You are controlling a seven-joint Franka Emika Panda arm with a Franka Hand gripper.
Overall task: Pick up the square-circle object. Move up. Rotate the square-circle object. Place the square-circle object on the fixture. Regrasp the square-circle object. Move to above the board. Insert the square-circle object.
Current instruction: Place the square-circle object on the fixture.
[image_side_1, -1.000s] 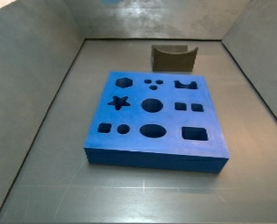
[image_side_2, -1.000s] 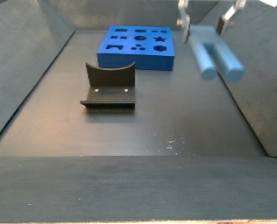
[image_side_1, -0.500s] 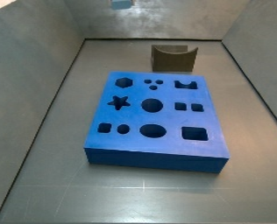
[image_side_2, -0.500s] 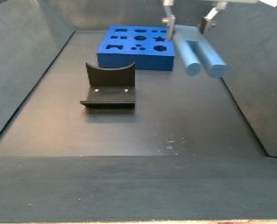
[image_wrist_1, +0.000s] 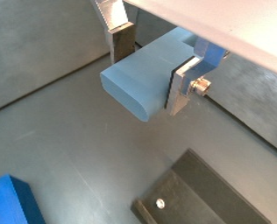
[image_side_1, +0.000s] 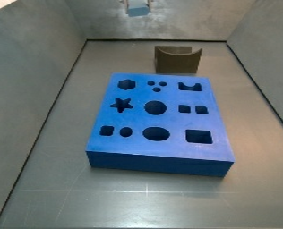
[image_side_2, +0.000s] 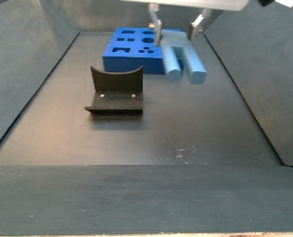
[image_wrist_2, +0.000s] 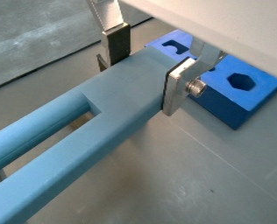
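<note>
Wrist views showed the gripper (image_wrist_2: 147,61) clamped on the square-circle object (image_wrist_2: 71,144), carried in the air. In a side view it hung near the board (image_side_2: 134,48), with the fixture (image_side_2: 114,91) empty below. Pickup looked done; fixture placement, regrasp and insertion apparently remained. No writing or labels were legible anywhere.

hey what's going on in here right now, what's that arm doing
The arm's gripper is shut on a light blue peg and holds it in the air, clear of the floor. In a side view the peg hangs in front of the blue board, which lies flat with all its visible shaped holes empty. The dark fixture stands apart on the floor with nothing on it. In both wrist views the silver fingers clamp the peg's square end.
</note>
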